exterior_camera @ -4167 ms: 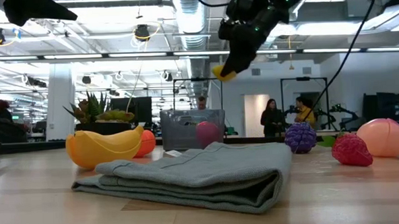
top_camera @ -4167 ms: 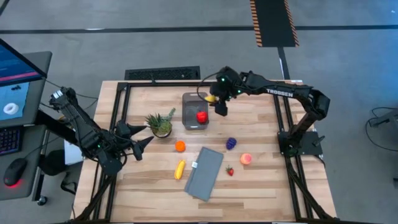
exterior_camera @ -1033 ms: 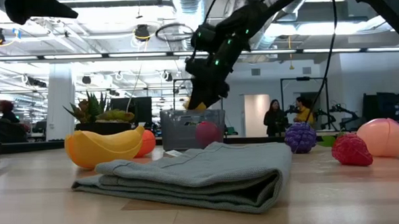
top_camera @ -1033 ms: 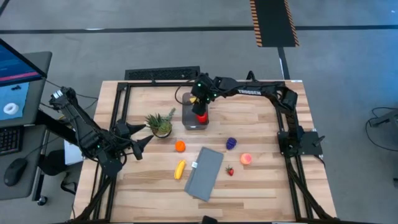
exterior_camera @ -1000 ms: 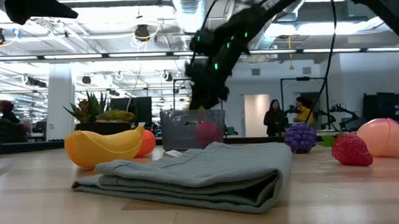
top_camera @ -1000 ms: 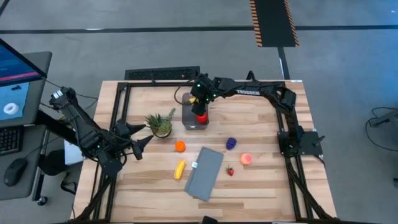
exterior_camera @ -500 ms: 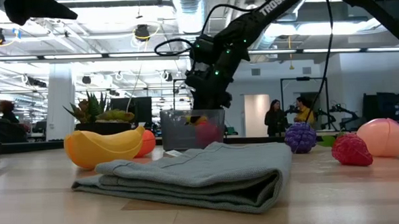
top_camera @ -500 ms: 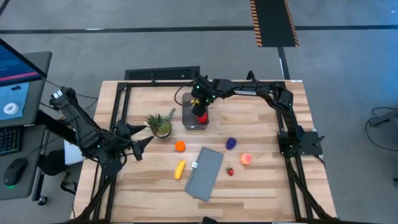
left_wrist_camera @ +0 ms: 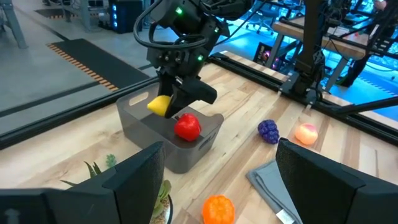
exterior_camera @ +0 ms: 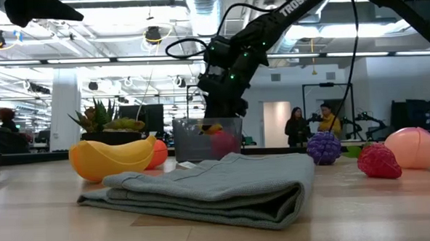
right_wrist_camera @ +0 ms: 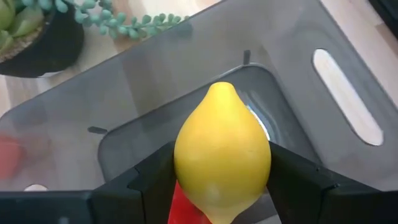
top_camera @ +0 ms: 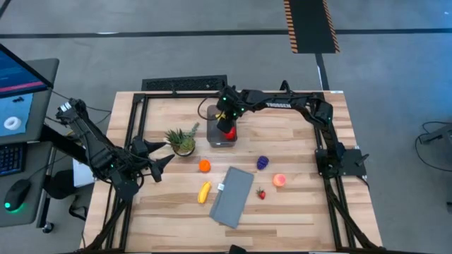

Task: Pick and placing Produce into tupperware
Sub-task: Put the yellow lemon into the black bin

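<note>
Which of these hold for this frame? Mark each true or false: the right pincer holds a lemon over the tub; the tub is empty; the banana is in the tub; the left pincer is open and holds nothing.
1. The right pincer holds the lemon over the tub. True.
2. The tub is empty. False: a red fruit lies in it.
3. The banana is in the tub. False: it lies on the table, beside the grey cloth.
4. The left pincer is open and holds nothing. True.

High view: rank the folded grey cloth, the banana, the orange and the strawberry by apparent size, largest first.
1. Folded grey cloth
2. Banana
3. Orange
4. Strawberry
All lie on the table, so camera distance hardly skews this.
</note>
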### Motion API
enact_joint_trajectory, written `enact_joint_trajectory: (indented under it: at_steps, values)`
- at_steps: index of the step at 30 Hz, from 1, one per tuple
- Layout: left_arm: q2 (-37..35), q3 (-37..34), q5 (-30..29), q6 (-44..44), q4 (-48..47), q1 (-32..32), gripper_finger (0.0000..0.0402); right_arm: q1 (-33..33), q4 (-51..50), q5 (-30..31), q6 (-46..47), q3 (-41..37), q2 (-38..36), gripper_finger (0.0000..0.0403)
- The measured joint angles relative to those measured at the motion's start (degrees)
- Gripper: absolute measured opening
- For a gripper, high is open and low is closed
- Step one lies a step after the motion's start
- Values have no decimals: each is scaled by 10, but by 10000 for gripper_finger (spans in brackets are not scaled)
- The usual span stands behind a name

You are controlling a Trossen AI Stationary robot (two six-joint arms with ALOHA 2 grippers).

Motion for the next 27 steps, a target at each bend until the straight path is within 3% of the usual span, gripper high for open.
enact_joint_trajectory:
  at_steps: [27]
  values:
    - [0, 0, 1, -1, 3, 0, 295, -8, 6, -16, 16, 0, 0, 249]
